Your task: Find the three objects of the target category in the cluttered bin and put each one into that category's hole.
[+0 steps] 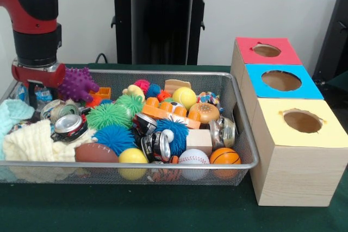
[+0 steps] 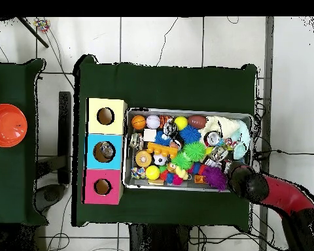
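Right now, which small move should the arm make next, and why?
Probably close the gripper on what lies between its fingers. It is down in the corner beside the purple spiky ball and a crushed can, apparently holding nothing, and the yellow-topped box shows an empty hole.

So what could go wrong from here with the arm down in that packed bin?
The gripper sits low among cans and the purple spiky ball, so it may nudge neighbours or grab the wrong item. Round balls like the baseball could roll when disturbed. The box holes look snug, so a drop could catch the rim.
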{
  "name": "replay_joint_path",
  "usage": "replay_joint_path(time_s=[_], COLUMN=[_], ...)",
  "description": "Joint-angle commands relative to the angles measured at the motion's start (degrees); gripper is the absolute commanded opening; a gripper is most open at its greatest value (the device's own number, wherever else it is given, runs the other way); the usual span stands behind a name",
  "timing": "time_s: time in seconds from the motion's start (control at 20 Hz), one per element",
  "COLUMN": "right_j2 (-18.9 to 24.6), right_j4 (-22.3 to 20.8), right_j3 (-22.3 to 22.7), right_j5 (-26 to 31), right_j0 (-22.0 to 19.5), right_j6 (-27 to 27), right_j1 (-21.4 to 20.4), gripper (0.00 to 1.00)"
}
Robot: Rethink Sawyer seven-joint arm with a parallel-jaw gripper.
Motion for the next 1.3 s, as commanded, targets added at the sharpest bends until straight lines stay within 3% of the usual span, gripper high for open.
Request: replay_joint_path(time_s=[0.05, 0.1, 0.3, 0.55, 0.7, 1.0, 1.3], right_j2=[-3.1, -2.5, -3.8, -4.2, -1.9, -0.5, 3.3], right_j4=[-4.0, -5.0, -2.3, 1.0, 2.9, 2.8, 5.5], right_j3=[5.0, 4.9, 6.0, 10.2, 12.6, 11.9, 12.3], right_j5=[0.6, 0.6, -0.8, 0.5, 4.1, 6.4, 8.8], right_j0=[0.3, 0.4, 1.7, 3.2, 2.6, 1.5, 0.1], right_j6=[2.2, 0.7, 5.3, 7.3, 4.6, 1.1, -1.2], right_j1=[3.6, 3.4, 1.4, -8.3, -14.0, -13.8, -18.1], gripper=[0.0, 0.0, 0.0, 0.0, 0.0, 0.0, 0.0])
